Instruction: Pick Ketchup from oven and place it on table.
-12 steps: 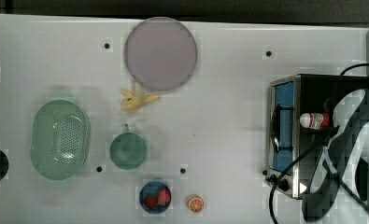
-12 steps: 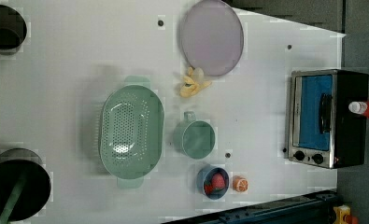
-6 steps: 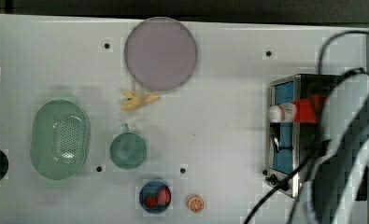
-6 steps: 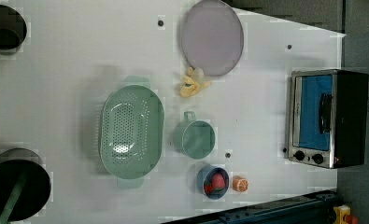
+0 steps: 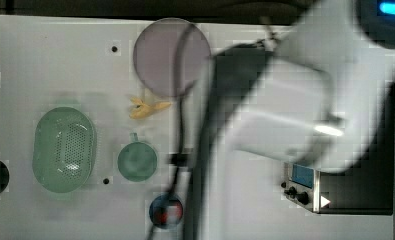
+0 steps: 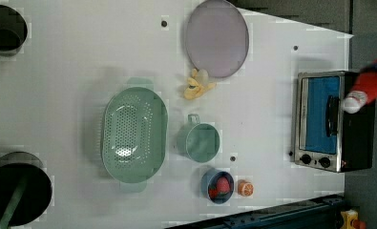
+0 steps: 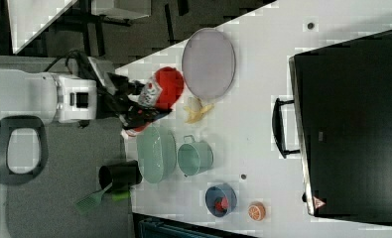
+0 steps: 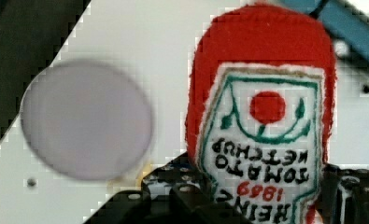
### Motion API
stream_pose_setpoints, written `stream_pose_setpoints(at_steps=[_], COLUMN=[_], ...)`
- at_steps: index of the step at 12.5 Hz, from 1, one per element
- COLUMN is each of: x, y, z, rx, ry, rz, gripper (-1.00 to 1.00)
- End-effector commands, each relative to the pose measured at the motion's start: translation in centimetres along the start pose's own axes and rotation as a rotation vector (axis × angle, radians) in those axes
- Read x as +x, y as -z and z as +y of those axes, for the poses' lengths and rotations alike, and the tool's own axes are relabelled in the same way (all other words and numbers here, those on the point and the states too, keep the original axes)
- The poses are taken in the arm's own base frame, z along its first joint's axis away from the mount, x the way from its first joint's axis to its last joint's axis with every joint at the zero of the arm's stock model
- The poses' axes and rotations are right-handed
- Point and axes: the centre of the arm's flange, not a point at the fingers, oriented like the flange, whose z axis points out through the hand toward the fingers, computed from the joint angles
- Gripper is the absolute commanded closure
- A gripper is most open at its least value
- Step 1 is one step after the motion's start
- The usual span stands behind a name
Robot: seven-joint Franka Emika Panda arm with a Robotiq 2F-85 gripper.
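You read white, green-bordered label of red Ketchup bottle (image 8: 261, 112) in wrist view, lettering upside down: "HEINZ", red "1869", black "TOMATO KETCHUP", red tomato emblem with green leaves on same label; small red-and-white triangular sign on steel front corner of black-topped toaster oven (image 7: 352, 124) in right view, wording too small for you to read

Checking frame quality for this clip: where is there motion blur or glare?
Top view: the arm is a blurred smear hiding most of the oven. Left view: the Ketchup is streaked. Wrist view: the label reads sharply, the purple plate is soft. No strong glare.
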Motion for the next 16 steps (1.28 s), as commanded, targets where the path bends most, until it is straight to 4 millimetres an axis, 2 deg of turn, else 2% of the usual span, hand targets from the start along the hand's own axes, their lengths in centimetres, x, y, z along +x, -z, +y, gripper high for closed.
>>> stream_pose_setpoints(at_steps=[1,4,7,12,16], x=[-3.8,-6.5,-6.7,-7.5,-7.7], y=[-3.2,-7.8,-13.9,-25.0,-32.5], z=[-3.4,-4.5,-3.0,0.4,1.3], rx=[-0.045,-0.126,-0.159,-0.197,-0.176], ry=[0.059,-0.045,-0.143,-0.168,-0.161], rz=[-0.07,-0.078,-0.073,-0.073,-0.007], gripper=[-0.24,-0.24,-0.24,-0.24,-0.24])
